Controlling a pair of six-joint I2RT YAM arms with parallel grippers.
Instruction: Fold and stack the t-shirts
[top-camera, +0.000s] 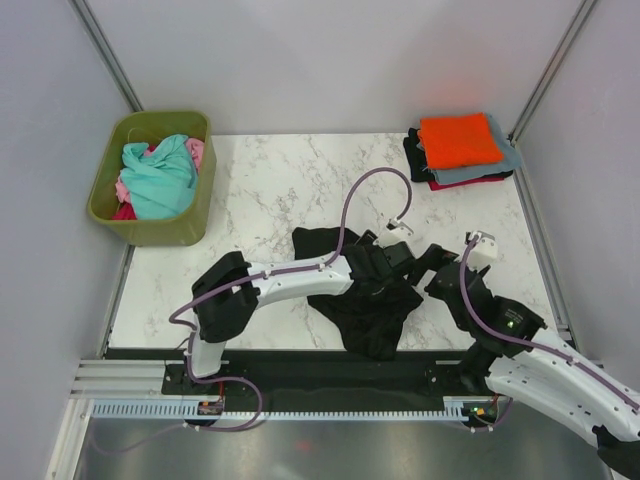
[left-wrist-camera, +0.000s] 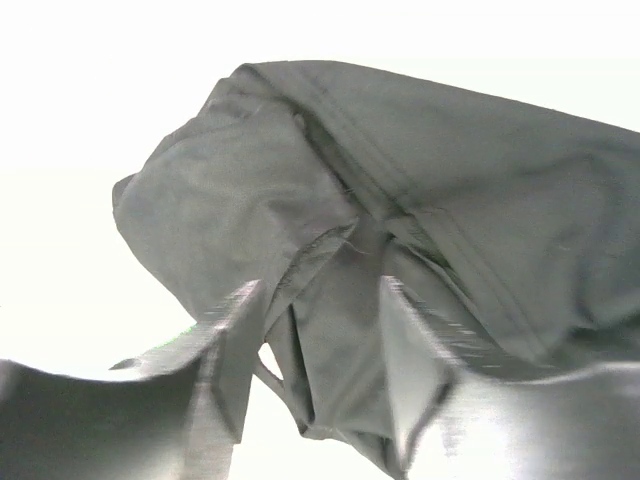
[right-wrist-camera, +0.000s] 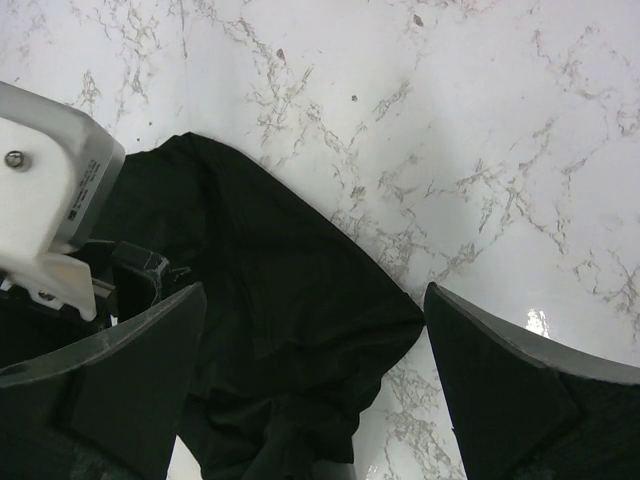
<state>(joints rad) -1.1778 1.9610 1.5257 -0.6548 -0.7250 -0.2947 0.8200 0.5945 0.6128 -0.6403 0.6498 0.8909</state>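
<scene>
The black shirt (top-camera: 372, 310) lies crumpled at lower centre of the bench (top-camera: 270, 190). The left hand (left-wrist-camera: 320, 295) is half open above the shirt. The right hand (right-wrist-camera: 315, 295) is wide open and empty.

One tub (top-camera: 160, 232). In the tub, at least three t-shirts show: one teal shirt (top-camera: 160, 180), one pink shirt (top-camera: 196, 150), one red shirt (top-camera: 124, 211). Far right of the tub, one stack of four: orange shirt (top-camera: 458, 140), grey-blue shirt (top-camera: 505, 160), magenta shirt (top-camera: 470, 183), bottom black shirt (top-camera: 415, 155). Right of the tub and nearer, one loose black t-shirt (top-camera: 375, 310). Two arms: left arm (top-camera: 290, 272), right arm (top-camera: 545, 375).
</scene>
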